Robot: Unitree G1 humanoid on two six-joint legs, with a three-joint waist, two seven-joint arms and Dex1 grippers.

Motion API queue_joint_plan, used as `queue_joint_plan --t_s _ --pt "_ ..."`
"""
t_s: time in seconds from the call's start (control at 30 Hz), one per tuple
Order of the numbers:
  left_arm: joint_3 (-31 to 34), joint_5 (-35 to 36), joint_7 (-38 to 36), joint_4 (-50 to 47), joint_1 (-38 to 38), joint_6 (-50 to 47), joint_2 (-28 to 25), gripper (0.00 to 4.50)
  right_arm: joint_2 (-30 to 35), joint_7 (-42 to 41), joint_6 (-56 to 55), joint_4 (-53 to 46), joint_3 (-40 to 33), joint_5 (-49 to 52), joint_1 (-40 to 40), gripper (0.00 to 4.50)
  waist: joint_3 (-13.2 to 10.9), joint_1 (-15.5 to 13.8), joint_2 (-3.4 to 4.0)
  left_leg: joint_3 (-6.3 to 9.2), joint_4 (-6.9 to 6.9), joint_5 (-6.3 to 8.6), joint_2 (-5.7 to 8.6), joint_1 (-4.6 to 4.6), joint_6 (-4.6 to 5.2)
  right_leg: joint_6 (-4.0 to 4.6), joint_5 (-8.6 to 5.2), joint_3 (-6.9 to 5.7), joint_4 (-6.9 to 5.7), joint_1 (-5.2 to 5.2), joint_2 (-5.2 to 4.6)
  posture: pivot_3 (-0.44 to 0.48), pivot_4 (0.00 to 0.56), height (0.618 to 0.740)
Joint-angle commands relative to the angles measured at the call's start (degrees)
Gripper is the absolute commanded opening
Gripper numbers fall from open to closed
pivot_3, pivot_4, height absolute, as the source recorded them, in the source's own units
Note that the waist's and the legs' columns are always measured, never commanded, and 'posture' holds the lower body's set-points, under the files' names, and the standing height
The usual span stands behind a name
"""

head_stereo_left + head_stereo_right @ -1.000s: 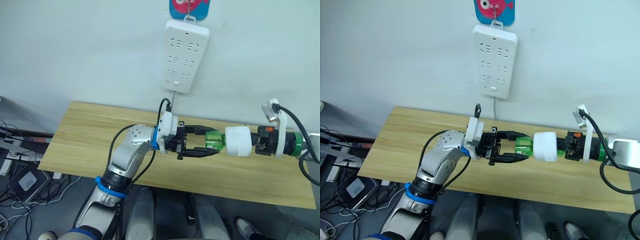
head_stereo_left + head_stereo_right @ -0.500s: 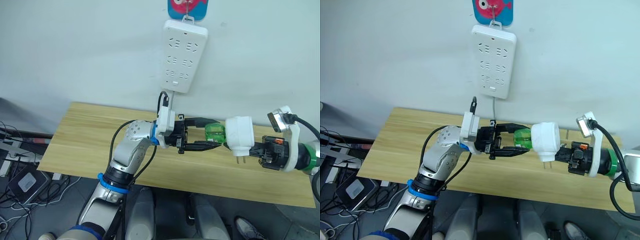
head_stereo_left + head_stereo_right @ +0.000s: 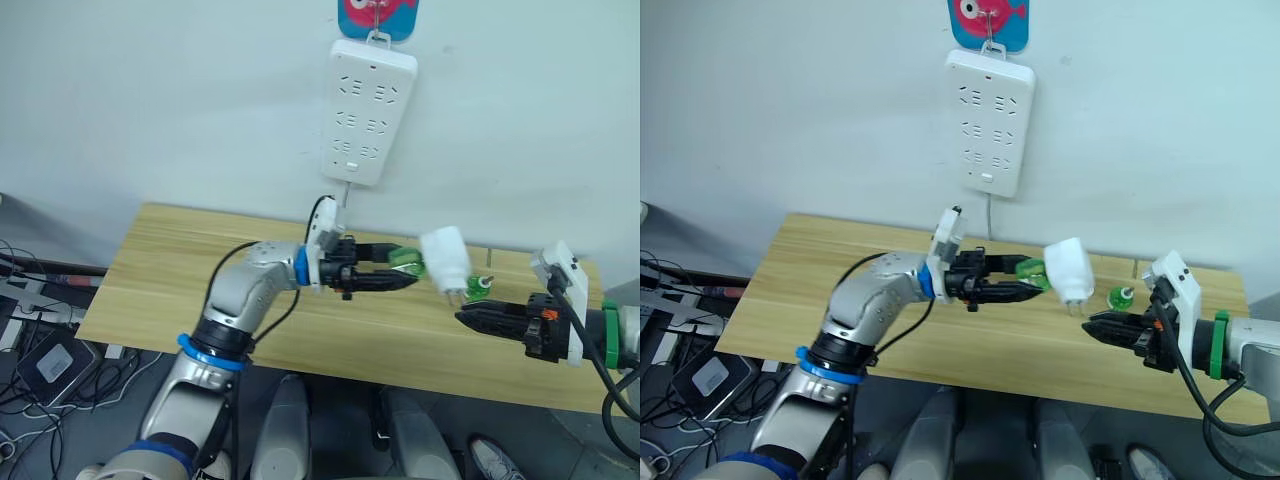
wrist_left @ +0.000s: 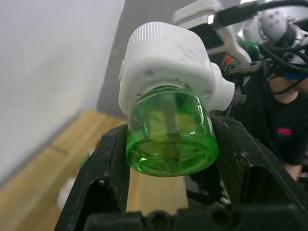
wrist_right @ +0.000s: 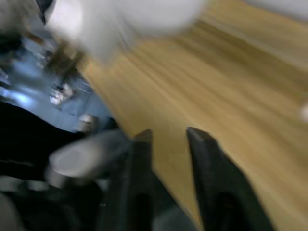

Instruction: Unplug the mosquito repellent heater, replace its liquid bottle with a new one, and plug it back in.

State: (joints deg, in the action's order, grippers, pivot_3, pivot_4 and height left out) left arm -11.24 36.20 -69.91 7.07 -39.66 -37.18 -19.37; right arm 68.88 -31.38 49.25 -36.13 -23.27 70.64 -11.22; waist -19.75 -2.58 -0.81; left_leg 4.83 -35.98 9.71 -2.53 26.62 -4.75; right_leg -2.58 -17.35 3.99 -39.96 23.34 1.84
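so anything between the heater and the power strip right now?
Nothing visible. The left gripper holds the green bottle with the heater on its end; bare wall separates it from the power strip above. The right gripper sits below, off that line.

The left arm [image 3: 245, 300] is silver-grey metal with rounded joint housings, blue rings at wrist and elbow, and a black cable looping alongside — its gripper [image 3: 400, 277] has black fingers. The right arm [image 3: 610, 335] carries a green ring, a white wrist block, black cabling — gripper [image 3: 470, 318] black too.
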Motion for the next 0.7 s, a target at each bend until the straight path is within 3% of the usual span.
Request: queue_joint_plan --t_s 0.03,0.13,0.23,0.43,0.7 --pt "-0.06 5.17 -6.57 0.93 -2.69 -10.26 -2.82 2.28 1.02 -12.69 -15.67 -1.44 -1.39 -21.48 -3.56 2.39 0.0 0.26 0.0 0.0 0.0 0.0 -0.01 0.0 0.0 0.0 0.0 -0.01 0.02 0.0 0.0 0.126 0.318 0.74" --pt "-1.96 6.8 -12.17 2.82 -4.61 -17.87 -6.18 2.28 -0.88 -19.15 -33.12 2.55 0.83 -36.27 -1.85 3.49 0.0 0.88 0.0 0.0 0.0 0.0 0.01 0.0 -0.01 -0.01 -0.01 -0.02 0.02 0.0 0.0 0.122 0.317 0.74" --pt "-4.36 7.27 -16.29 3.66 -5.98 -23.03 -8.16 2.28 -3.27 -24.69 -48.06 6.58 3.9 -44.5 2.78 4.48 0.0 1.33 0.0 -0.03 0.0 -0.01 0.01 -0.05 -0.01 -0.01 0.0 0.01 0.01 -0.03 0.0 0.12 0.313 0.74" --pt "-6.87 6.92 -19.75 6.6 -8.81 -28.23 -7.96 2.28 -8.41 -31.1 -66.02 8.84 11.58 -50.88 11.78 4.48 0.0 1.58 0.0 -0.02 -0.01 -0.02 -0.01 -0.09 -0.03 0.01 0.01 0.0 -0.06 -0.06 0.0 0.117 0.309 0.74" --pt "-8.26 6.37 -21.3 6.12 -9.18 -29.32 -7.21 2.28 -13.02 -29.5 -67.96 6.75 18.88 -56.44 17.51 4.48 0.01 1.59 0.0 0.03 -0.05 -0.15 0.0 -0.11 -0.25 0.11 0.06 -0.02 -0.19 -0.06 -0.04 0.12 0.305 0.74"
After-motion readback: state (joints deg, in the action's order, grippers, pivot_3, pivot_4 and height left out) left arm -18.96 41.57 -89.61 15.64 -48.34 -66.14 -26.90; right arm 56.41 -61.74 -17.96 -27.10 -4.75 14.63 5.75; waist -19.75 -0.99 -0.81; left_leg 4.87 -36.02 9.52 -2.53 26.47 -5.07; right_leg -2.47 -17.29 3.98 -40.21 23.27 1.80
